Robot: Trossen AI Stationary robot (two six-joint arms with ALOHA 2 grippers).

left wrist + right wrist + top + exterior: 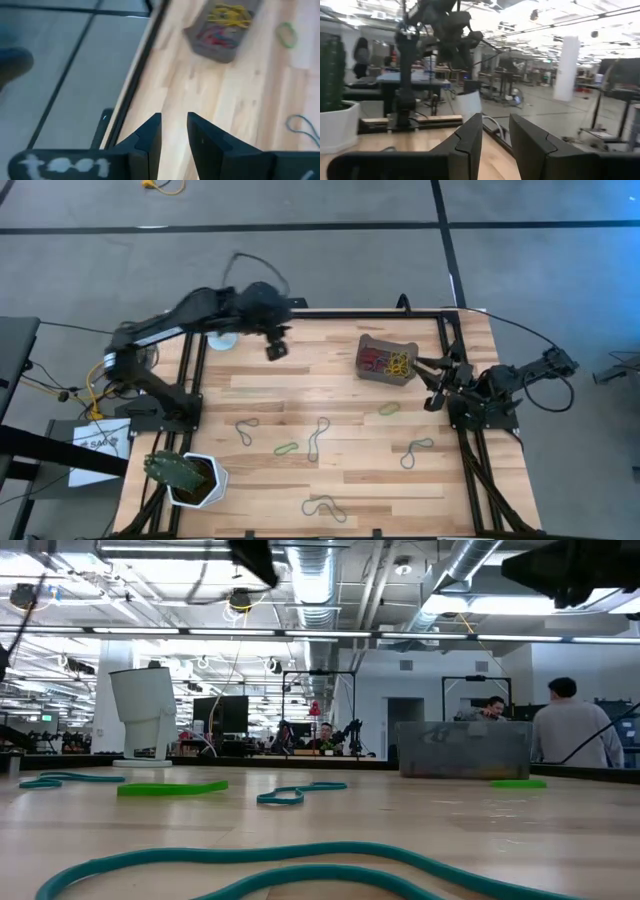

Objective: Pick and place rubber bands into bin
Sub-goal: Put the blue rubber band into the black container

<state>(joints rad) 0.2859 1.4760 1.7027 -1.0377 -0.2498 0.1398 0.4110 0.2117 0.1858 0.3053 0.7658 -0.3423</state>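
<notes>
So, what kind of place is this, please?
Probably a large robotics lab or workshop: exposed ceiling ducts, rows of workbenches with equipment, people at work behind the wooden table.

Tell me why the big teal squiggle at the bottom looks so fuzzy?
In the low view the teal rubber band lies right by the camera, too near for focus; the bin farther off looks sharper. In the left wrist view, the floor beside the table is smeared.

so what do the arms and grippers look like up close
Both arms are dark, nearly black, with black cables trailing off them. The left gripper has two dark angular wedge-shaped fingers and a white scrawled marking on its body. The right gripper has matching dark fingers. The left arm's base carries yellow wiring.
</notes>
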